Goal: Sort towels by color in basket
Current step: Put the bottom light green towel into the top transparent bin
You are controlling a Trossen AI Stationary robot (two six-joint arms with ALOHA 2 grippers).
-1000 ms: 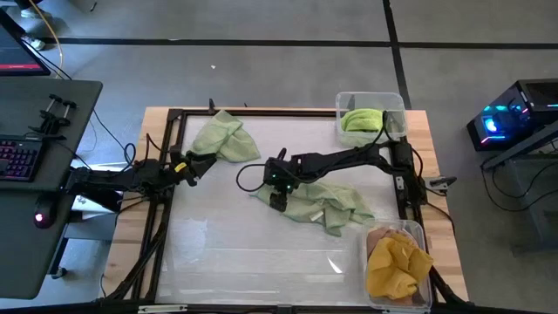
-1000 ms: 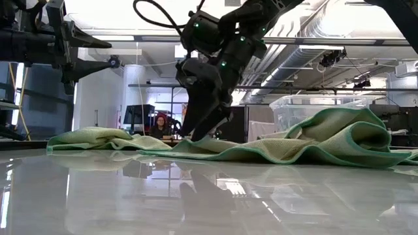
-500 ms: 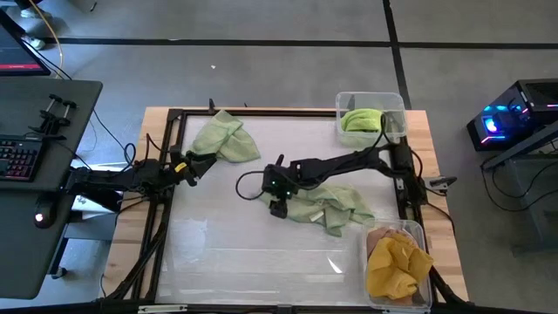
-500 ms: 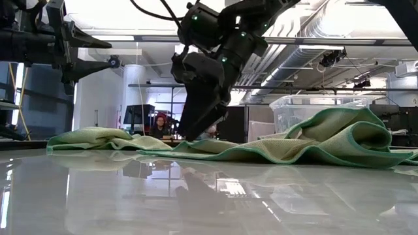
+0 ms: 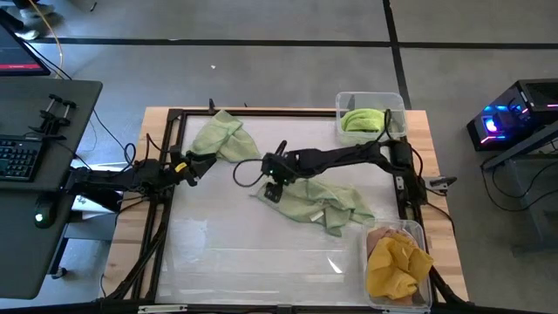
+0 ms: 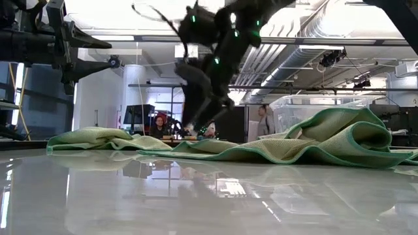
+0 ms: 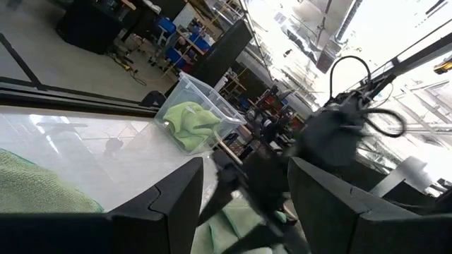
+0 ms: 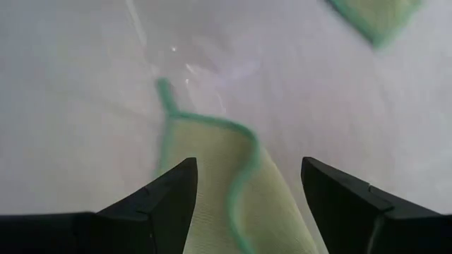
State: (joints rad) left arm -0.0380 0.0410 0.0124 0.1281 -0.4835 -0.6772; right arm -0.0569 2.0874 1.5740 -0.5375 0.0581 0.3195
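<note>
Over the last second the right gripper point(image 5: 272, 194) has swung from the near side of the pale green towel point(image 5: 324, 202) toward its far left corner and lifted a little; in the low view its fingers, which were pressed down at the cloth's edge, now hang just above it. It is spread wide and empty: the right wrist view shows both fingers point(image 8: 164, 204) apart with the towel's green-bound corner point(image 8: 212, 169) lying flat between them on the white table point(image 5: 227, 253). The cloth looks unmoved, a loose spread at mid-table with a rumpled fold on its right end. I read this as a re-aim rather than a failed grab: the gripper seems to be lining up over the corner, where a hemmed edge gives something to pinch. Next it would need to drop, close on the hem and carry the towel off. A second pale green towel point(image 5: 223, 137) lies bunched at the far left corner, just beside the left gripper point(image 5: 193, 166), which waits raised above the table at the left edge with its fingers parted and nothing in them. A bright green towel point(image 5: 363, 120) sits in the far right bin point(image 5: 395, 102) and mustard ones point(image 5: 397, 262) fill the near right bin point(image 5: 418, 232). So two towels are left to sort. Thin cloth on a glossy top may slide rather than lift.
</note>
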